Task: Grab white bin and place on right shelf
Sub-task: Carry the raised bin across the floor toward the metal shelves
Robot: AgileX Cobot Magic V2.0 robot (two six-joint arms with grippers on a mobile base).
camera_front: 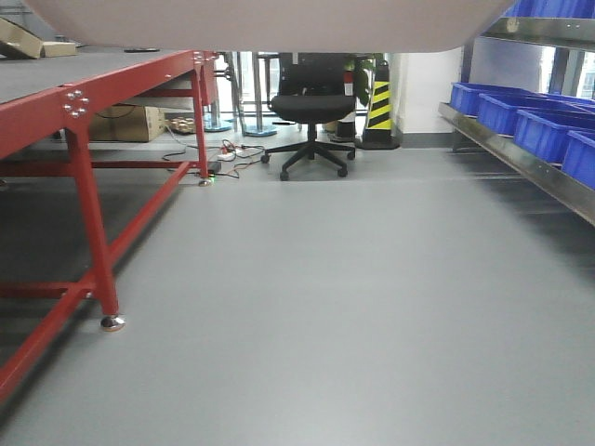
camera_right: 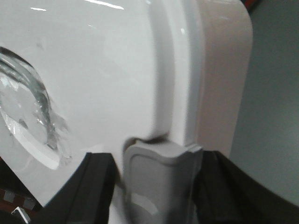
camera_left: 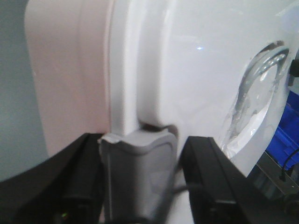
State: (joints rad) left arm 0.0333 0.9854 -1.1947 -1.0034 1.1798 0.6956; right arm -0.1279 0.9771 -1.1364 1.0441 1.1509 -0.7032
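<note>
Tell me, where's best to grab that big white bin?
By the grey latch at each end: left gripper on one, right gripper on the other. The white bin is wide, smooth and glossy; only those latches stick out narrow enough to pinch.

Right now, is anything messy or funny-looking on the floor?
Yes. Loose cables lie tangled on the grey floor beside the red table's far leg. Nothing looks spilled beneath the white bin.

Front view: white bin [camera_front: 260, 23] is cut off by the top edge, underside only; right shelf [camera_front: 521, 163] runs off the right edge. Wrist views: soft focus, bin overruns both frames; jaws of left gripper [camera_left: 140, 196] and right gripper [camera_right: 159, 196] are cut off at the bottom edge.
</note>
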